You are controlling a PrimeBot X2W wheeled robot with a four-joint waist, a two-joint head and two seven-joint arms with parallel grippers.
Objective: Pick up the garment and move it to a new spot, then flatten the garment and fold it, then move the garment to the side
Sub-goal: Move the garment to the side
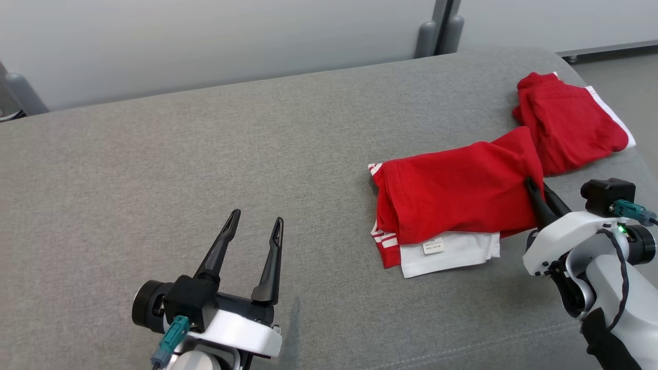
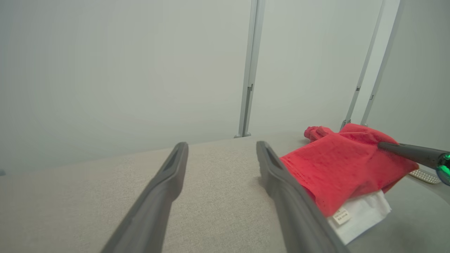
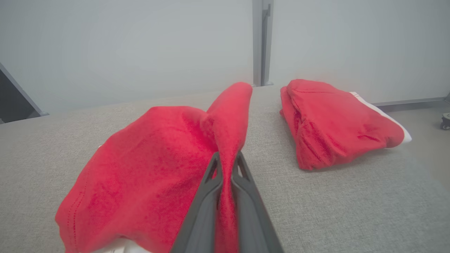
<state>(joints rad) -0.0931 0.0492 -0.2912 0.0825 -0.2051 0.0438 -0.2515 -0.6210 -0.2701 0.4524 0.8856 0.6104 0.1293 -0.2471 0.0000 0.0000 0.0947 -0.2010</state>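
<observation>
The garment (image 1: pixel 457 190) is red with white stripes and a white underlayer; the desk (image 1: pixel 205 154) is plain grey.

The garment's right side is held up off the tabletop (image 1: pixel 205 154). A second folded garment (image 1: pixel 565 123) is sitting behind it and to its right — near, not touching. The right claw (image 1: pixel 530 184) is gripping the garment's right edge; the left claw (image 1: pixel 257 217) is standing well apart to its left.

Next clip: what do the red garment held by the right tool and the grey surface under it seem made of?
Red garment: soft matte knit, probably cotton jersey; it drapes and bunches limply where the right tool pinches it. Grey surface: matte woven fabric, upholstery-like; a fine heathered weave shows. Padding underneath cannot be told.
</observation>
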